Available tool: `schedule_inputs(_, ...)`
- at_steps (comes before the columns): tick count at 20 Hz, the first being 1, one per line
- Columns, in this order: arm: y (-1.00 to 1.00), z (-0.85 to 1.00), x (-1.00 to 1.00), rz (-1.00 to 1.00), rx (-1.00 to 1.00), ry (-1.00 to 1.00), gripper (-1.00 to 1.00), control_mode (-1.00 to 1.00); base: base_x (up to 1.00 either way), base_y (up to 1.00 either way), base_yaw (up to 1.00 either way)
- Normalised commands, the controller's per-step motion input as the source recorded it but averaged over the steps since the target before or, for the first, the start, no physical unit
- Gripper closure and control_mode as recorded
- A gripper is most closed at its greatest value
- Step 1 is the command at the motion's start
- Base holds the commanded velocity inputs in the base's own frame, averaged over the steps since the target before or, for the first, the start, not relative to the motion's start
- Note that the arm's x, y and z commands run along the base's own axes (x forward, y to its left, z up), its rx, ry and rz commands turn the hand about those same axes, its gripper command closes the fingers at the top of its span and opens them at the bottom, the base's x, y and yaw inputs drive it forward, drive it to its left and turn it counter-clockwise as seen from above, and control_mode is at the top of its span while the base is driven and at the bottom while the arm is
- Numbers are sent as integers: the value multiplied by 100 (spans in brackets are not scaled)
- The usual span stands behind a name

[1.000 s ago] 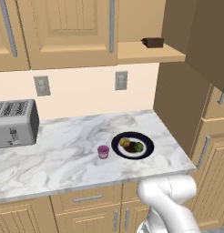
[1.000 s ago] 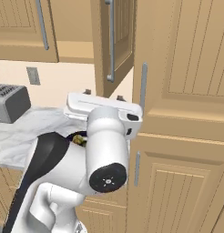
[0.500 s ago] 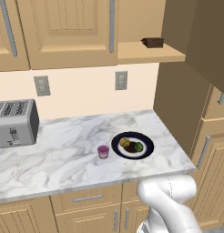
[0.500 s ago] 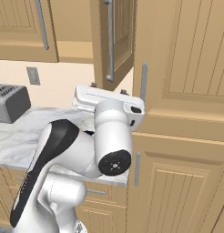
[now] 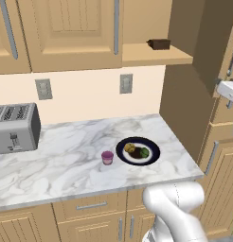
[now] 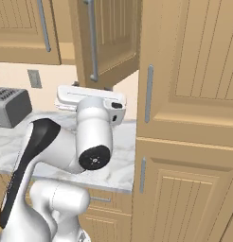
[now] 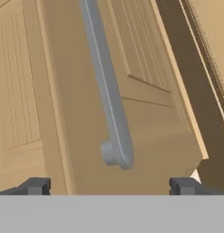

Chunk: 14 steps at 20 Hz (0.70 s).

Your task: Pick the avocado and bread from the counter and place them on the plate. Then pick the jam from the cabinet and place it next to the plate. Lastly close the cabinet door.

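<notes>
Gripper (image 7: 111,185) risen since earlier frame, now facing open cabinet door (image 7: 132,91) near handle (image 7: 107,91) lower end; jaws spread wide, holding nothing. Plate (image 5: 137,151) mid-frame on counter (image 5: 66,165) unchanged: avocado (image 5: 145,152), bread (image 5: 129,148) on it, jam (image 5: 107,157) just left.

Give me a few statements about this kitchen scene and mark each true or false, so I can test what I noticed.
1. The avocado and the bread both lie on the plate. True.
2. The jam is inside the cabinet. False: it stands on the counter, just left of the plate.
3. The cabinet door is shut. False: it stands open, swung outward.
4. The tool faces the door's silver handle with its fingers spread apart. True.
5. A dark box sits on the open cabinet shelf. True.
6. The toaster is right of the plate. False: it is far to the left.
</notes>
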Motion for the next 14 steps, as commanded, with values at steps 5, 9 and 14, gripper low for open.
schedule_inputs(5,100,-29,100,-16,0,-1,-100,-100,0,0,0)
schedule_inputs(9,94,-37,100,-20,0,0,-100,-100,0,0,0)
schedule_inputs(14,82,-32,100,-20,0,0,-100,-100,0,0,0)
